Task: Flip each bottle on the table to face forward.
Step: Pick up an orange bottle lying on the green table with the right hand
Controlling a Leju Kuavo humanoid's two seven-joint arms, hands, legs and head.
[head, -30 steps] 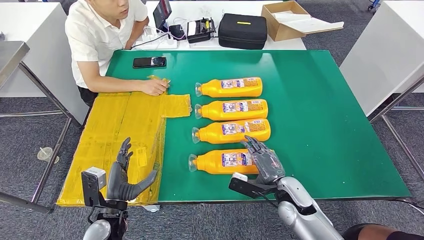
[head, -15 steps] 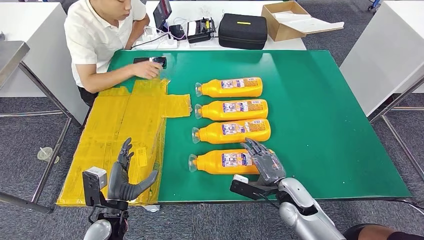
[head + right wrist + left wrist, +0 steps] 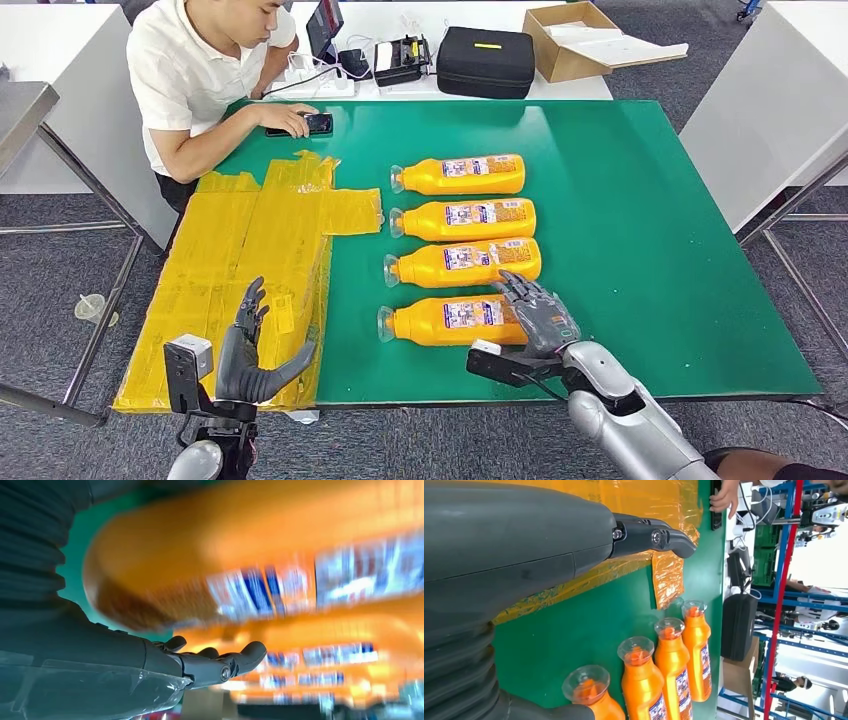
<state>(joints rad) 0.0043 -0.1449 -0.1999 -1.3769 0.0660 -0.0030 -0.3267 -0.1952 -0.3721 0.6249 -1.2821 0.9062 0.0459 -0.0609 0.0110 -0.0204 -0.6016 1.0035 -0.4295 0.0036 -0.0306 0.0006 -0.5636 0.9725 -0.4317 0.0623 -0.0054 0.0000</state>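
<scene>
Four orange bottles lie side by side on the green table (image 3: 650,250), caps pointing left, labels up. The nearest bottle (image 3: 445,322) has my right hand (image 3: 540,318) over its base end, fingers spread, gripping nothing. Behind it lie the second bottle (image 3: 465,262), the third bottle (image 3: 470,218) and the far bottle (image 3: 465,174). In the right wrist view the nearest bottle (image 3: 240,545) is blurred just beyond my extended fingers (image 3: 235,662). My left hand (image 3: 250,350) hangs open above the yellow sheeting at the table's front left. The left wrist view shows the bottle row (image 3: 671,660).
Yellow taped sheeting (image 3: 250,260) covers the table's left part. A person sits at the far left with a hand on a phone (image 3: 300,123). A black case (image 3: 486,60) and a cardboard box (image 3: 575,40) stand on the white table behind.
My right hand has slid a little to the right along the nearest bottle's base end. The person's hand left the yellow sheeting and went to the phone.
</scene>
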